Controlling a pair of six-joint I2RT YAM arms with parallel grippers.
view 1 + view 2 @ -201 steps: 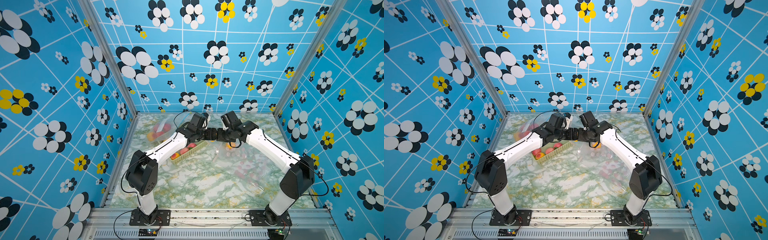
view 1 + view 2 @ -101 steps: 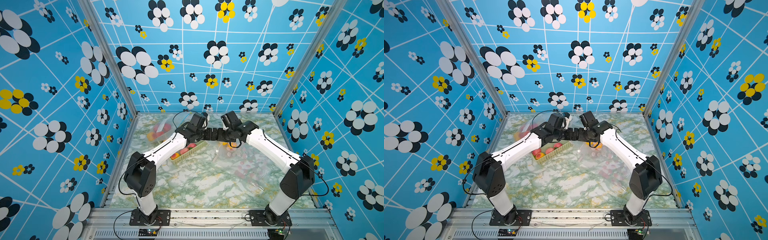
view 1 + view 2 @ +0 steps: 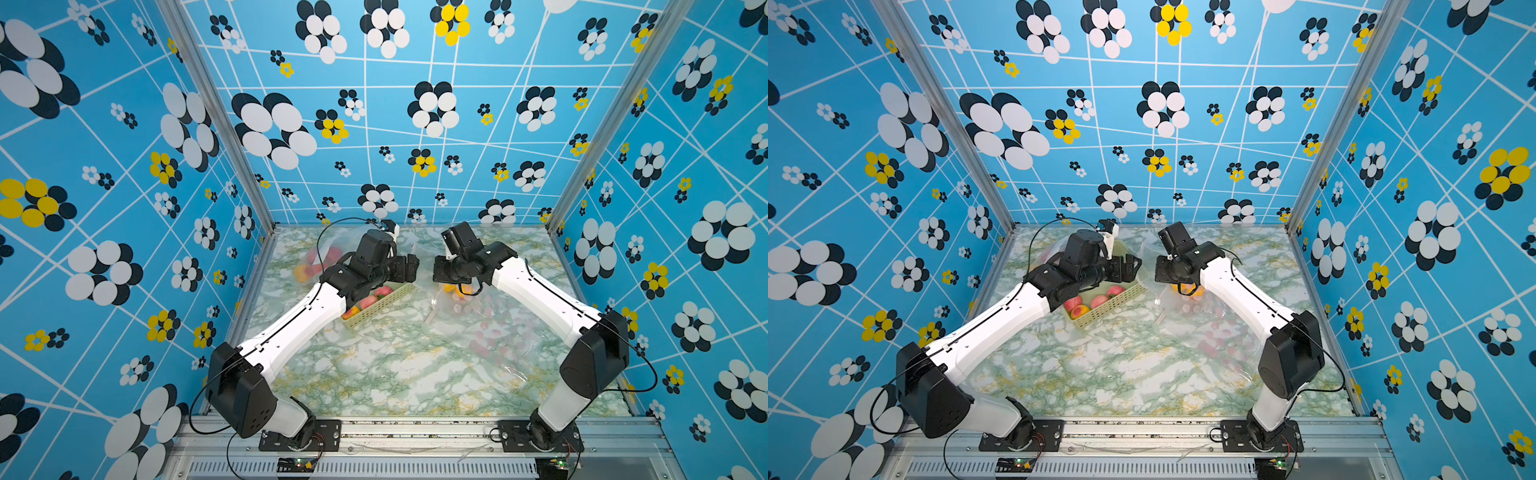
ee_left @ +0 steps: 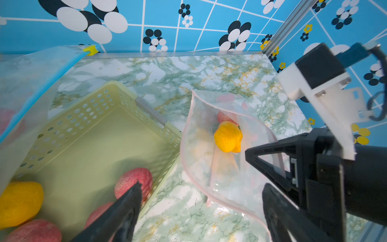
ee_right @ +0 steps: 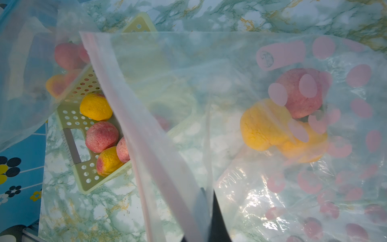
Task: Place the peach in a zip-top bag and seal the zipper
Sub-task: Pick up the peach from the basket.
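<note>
Green-veined marble tabletop (image 3: 395, 374) inside a blue flower-patterned enclosure, with both arms meeting near the centre of both top views. Left gripper (image 4: 201, 185): jaws spread wide and empty. Half a second ago its tips reached almost to the right gripper (image 3: 438, 270); it now stands back, with a clear gap between the two. Right gripper, seen from its own wrist (image 5: 207, 194): jaws pressed together, pinching the pink rim of the clear dotted bag (image 4: 209, 167) and holding the mouth lifted and open. Yellow peach (image 4: 227, 136) lies inside the bag, right of centre in the left wrist view, touching a red fruit (image 5: 299, 94) behind it (more fruit remains in the basket (image 4: 125, 98) at lower left).

Reading: the drop-in has evidently just been completed and the left arm is clearing the opening, so placement looks done and sealing remains. Zipper strip (image 5: 146, 136) gapes along its visible length. Closing it probably calls for the free left gripper to return to the rim while the right holds it taut. Bag film is slack, so the mouth may fold if released.
</note>
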